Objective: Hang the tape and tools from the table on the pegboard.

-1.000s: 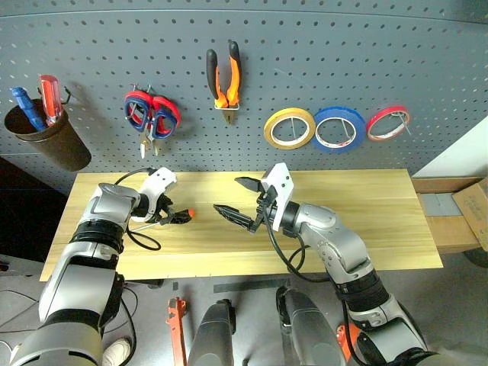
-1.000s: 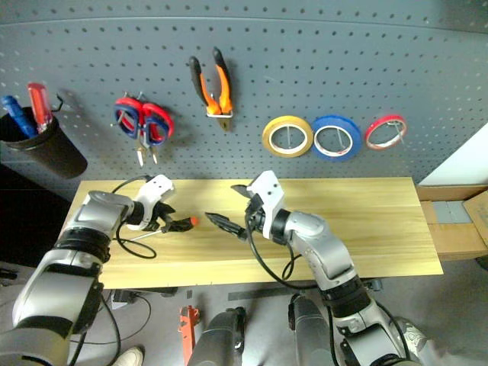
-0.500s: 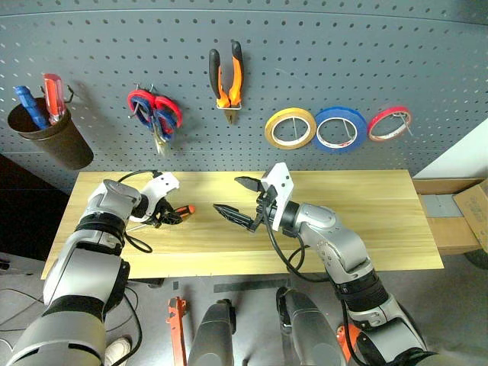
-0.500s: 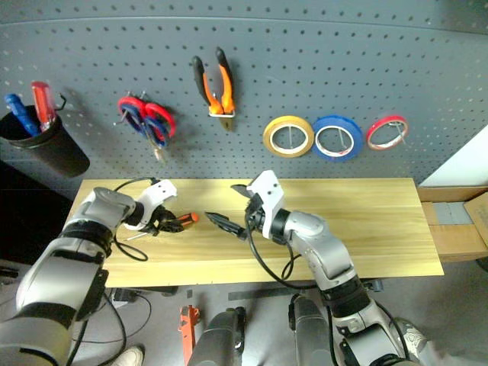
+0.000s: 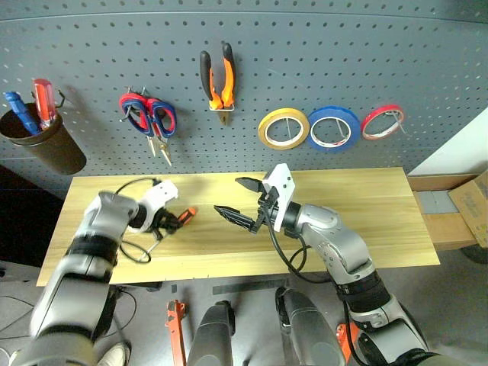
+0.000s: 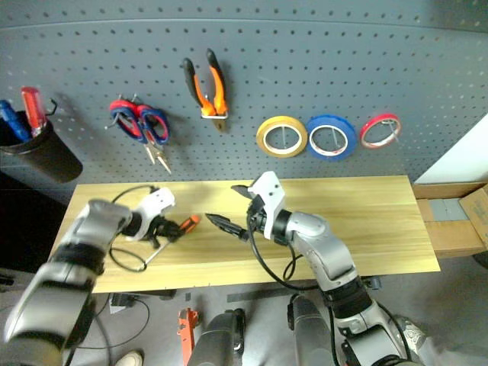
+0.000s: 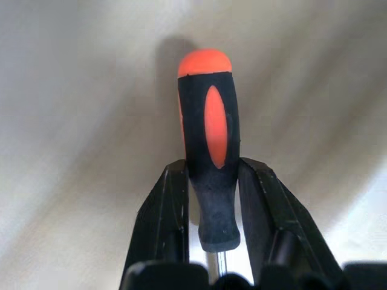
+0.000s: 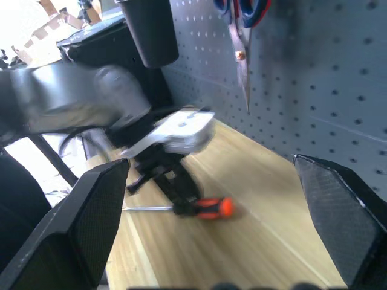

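Left claw (image 5: 171, 222) sits at the lower left of the head view over the worktop (image 5: 381, 213), its two black fingers (image 7: 166, 211) pinching the lower part of the handle of the orange-and-black screwdriver (image 7: 208, 145). The orange cap pokes out beyond the fingertips, and the thin metal shaft trails back toward the near worktop edge; whether the tool rests on the wood or is just clear of it is hard to judge. Right claw (image 5: 238, 200) hangs at the frame's middle, fingers spread wide with nothing between them. On the pegboard (image 5: 343, 53), the pliers (image 5: 216, 76) hang at upper centre, the scissors (image 5: 152, 122) to their left, and the yellow tape (image 5: 283, 127) to their right beside a blue roll (image 5: 334, 128) and a red roll (image 5: 382, 122).
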`<state>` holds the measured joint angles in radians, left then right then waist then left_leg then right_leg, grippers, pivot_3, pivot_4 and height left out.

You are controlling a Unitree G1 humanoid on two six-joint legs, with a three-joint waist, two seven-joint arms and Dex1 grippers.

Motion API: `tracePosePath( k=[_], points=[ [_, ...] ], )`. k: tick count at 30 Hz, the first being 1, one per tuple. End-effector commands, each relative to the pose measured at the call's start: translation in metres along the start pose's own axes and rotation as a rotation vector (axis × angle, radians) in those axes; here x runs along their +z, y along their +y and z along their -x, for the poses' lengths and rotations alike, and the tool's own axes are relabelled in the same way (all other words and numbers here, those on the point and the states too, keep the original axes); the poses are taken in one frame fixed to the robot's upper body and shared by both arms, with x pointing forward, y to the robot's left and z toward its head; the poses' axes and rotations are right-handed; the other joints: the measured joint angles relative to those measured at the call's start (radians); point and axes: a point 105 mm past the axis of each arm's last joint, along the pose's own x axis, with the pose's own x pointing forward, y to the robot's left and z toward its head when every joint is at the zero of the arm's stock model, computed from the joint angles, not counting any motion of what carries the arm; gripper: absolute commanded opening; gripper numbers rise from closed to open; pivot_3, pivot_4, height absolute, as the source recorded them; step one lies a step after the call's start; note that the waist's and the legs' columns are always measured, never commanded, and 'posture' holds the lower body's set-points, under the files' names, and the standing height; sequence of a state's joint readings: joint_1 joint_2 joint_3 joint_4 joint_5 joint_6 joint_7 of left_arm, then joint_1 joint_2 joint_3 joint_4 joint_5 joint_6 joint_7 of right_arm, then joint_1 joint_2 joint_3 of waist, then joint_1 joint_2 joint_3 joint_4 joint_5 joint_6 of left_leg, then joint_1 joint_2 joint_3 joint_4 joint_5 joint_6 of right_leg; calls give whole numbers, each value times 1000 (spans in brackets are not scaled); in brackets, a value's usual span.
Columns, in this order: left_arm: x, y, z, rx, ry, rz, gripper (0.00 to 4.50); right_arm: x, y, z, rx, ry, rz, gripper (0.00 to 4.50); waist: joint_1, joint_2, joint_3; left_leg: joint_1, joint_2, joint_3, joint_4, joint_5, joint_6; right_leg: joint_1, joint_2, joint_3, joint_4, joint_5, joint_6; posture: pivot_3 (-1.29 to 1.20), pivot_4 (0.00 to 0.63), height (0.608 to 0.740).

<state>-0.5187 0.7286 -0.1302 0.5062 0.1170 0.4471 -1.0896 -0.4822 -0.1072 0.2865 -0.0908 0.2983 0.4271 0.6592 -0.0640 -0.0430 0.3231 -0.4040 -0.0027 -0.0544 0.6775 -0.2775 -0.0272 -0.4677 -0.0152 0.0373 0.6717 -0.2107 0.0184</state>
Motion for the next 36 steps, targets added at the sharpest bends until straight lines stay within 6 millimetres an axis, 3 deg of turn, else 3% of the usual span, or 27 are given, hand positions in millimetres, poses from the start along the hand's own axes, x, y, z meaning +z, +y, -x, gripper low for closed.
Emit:
tracePosePath(
  k=[1, 3, 7, 10, 13, 19, 25, 30, 36],
  points=[
    [10, -18, 30, 197, -170, 70, 821, 15, 16, 16, 85, -62, 28, 4500, 8, -1, -6, -1, 0, 0, 0, 0, 0, -1, 0, 0, 0, 0, 0, 53, 211, 740],
    [11, -24, 53, 368, -253, 128, 821, 14, 21, 26, 109, -58, 32, 4500, 24, -4, -15, -3, 0, -1, 0, 0, 0, -3, -1, -1, -1, 0, 0, 93, 188, 740],
    [28, -14, 116, 818, -378, 59, 821, 24, 17, 34, 91, -97, 38, 4500, 62, -7, -35, -7, 0, -8, 1, 3, -5, -2, -2, -9, -7, 5, -1, 175, 155, 740],
    [45, -5, 162, 1066, -463, 27, 821, 39, 12, 31, 63, -158, 37, 4500, 87, -3, -54, -2, -1, -16, 0, 10, -7, 13, -2, -22, -16, 9, -2, 219, 136, 740],
    [73, 11, 220, 1329, -575, -61, 821, 59, 14, 22, 63, -237, 37, 4500, 100, 1, -72, 7, 0, -19, -2, 14, -3, 29, 3, -30, -27, 13, 4, 241, 123, 740],
    [131, 48, 289, 1528, -854, -89, 821, 96, 21, -8, 65, -363, 64, 4500, 129, 0, -104, 10, -1, -20, -4, 22, -11, 30, 12, -32, -26, 17, 0, 241, 90, 740],
    [179, 84, 297, 1409, -1067, -63, 821, 111, 20, -29, 45, -393, 108, 4500, 142, -6, -129, 14, -1, -19, -19, 28, -18, 28, 12, -32, -27, 19, -9, 210, 91, 740],
    [213, 96, 292, 1313, -1212, -33, 821, 112, 11, -33, -6, -395, 140, 4500, 141, -7, -130, 12, -1, -19, -17, 29, -18, 28, 12, -33, -26, 20, -10, 174, 100, 740],
    [221, 106, 270, 1251, -1204, 10, 821, 110, 4, -30, -46, -383, 163, 4500, 124, -7, -130, 12, -1, -19, -17, 28, -18, 27, 12, -31, -25, 20, -10, 143, 117, 740]
  ],
)
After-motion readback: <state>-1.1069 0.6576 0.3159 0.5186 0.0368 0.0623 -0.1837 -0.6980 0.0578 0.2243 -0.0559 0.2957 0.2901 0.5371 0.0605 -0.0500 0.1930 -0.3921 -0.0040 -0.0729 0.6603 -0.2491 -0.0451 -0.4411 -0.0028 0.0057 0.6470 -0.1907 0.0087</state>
